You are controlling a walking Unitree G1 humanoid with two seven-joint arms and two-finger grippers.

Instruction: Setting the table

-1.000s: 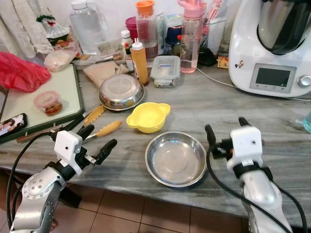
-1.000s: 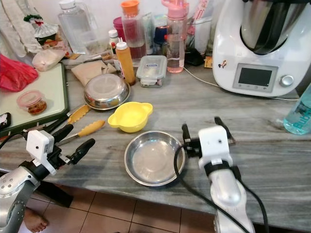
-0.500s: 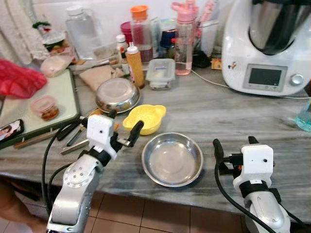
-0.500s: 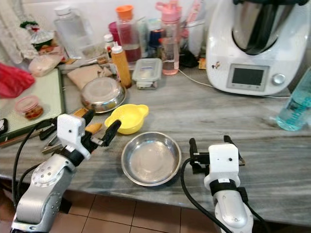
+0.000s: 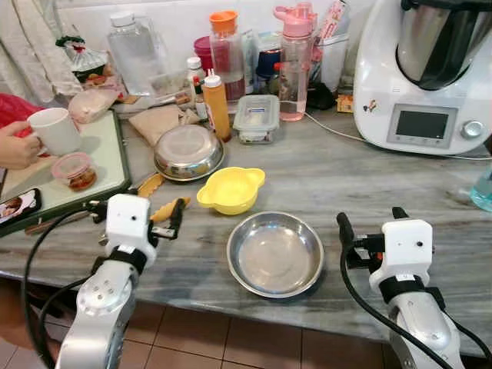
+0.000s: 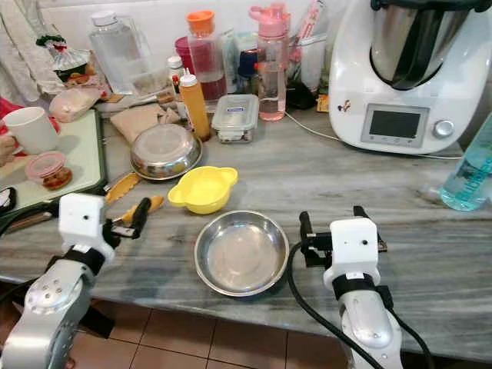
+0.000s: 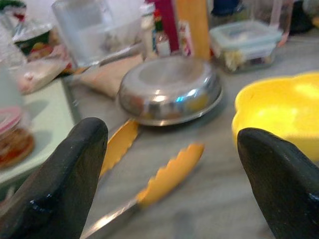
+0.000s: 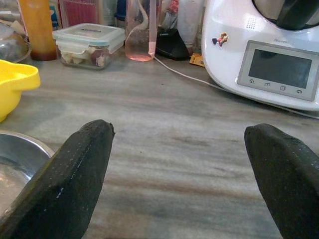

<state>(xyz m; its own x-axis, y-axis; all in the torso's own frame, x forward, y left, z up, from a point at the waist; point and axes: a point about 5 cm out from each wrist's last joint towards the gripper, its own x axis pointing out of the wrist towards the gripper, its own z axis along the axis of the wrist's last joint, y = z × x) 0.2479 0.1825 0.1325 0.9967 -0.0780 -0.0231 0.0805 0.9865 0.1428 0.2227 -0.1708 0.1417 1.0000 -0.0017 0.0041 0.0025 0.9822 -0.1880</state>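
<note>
A shallow steel plate lies near the front edge of the grey counter, between my two arms. Behind it sits a yellow bowl, and further back an upturned steel bowl. Yellow-tipped tongs lie on the counter left of the yellow bowl. My left gripper is open just above and in front of the tongs, its fingers spread wide with nothing between them. My right gripper hovers open to the right of the plate, facing the bare counter. A person's hand holds a white mug at the far left.
A white kitchen machine stands back right, its cable running across the counter. Bottles, a sauce bottle and a lidded container crowd the back. A green tray holds a small jar; a phone lies at its front.
My left arm has swung back left, away from the yellow bowl, to the tongs. A hand with a white mug has come in at the left. The right arm holds still.
</note>
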